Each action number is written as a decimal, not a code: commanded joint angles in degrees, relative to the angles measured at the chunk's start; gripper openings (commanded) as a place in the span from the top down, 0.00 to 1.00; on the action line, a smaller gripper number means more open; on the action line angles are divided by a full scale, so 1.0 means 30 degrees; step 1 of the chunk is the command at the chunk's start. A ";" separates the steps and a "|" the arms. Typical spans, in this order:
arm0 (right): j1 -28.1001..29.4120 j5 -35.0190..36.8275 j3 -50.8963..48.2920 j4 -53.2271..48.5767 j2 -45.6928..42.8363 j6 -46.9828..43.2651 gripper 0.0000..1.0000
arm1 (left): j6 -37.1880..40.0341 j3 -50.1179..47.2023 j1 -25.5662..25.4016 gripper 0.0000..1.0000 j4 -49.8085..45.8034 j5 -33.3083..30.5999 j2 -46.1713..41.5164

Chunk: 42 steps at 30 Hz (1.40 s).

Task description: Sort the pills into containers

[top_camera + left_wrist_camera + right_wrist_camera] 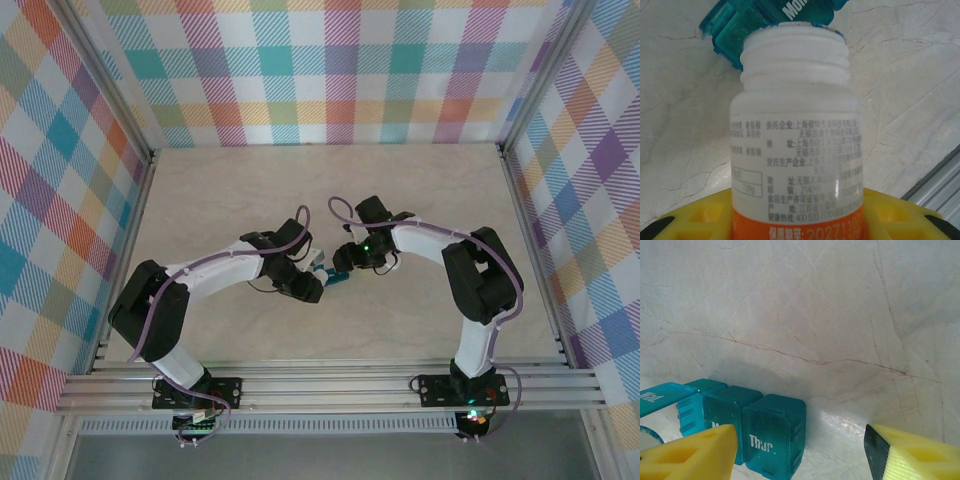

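Note:
My left gripper (797,222) is shut on a small white bottle (795,135) with an orange band. The bottle is uncapped and its mouth points at the teal containers (740,25) just beyond it. In the top view the left gripper (305,285) and right gripper (347,262) meet over the containers (333,275) at mid-table. The right gripper (800,460) is open, its yellow fingers (690,455) spread wide just above the table. The containers (772,432) lie by its left finger, the "Thur" lid closed and the lid at the far left raised. The pills are hidden.
The beige marble table (330,190) is walled by checkered panels on three sides. An aluminium rail (330,385) runs along the near edge and shows at the lower right of the left wrist view as the rail (940,180).

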 commanded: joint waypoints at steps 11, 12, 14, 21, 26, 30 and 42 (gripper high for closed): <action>0.0154 -0.0133 0.0523 -0.0473 0.0456 -0.0542 0.32 | 0.0926 0.1643 0.0197 1.00 -0.2752 -0.0071 0.1064; 0.0155 -0.0161 0.0546 -0.0466 0.0492 -0.0488 0.32 | 0.0977 0.1766 0.0253 1.00 -0.2873 -0.0062 0.1150; 0.0180 -0.0163 0.0532 -0.0443 0.0536 -0.0458 0.32 | 0.1043 0.1997 0.0329 1.00 -0.3094 -0.0051 0.1301; 0.0183 -0.0249 0.0459 -0.0382 0.0587 -0.0443 0.33 | 0.1292 0.2486 0.0604 1.00 -0.3625 0.0066 0.1776; 0.0183 -0.0308 0.0430 -0.0356 0.0632 -0.0442 0.33 | 0.1389 0.2545 0.0747 1.00 -0.3509 0.0119 0.1954; 0.0183 -0.0284 0.0459 -0.0385 0.0637 -0.0449 0.33 | 0.1510 0.2853 0.0784 1.00 -0.3843 0.0141 0.2208; 0.0183 -0.0307 0.0430 -0.0420 0.0661 -0.0440 0.33 | 0.1781 0.4142 0.0930 1.00 -0.5268 -0.0020 0.3097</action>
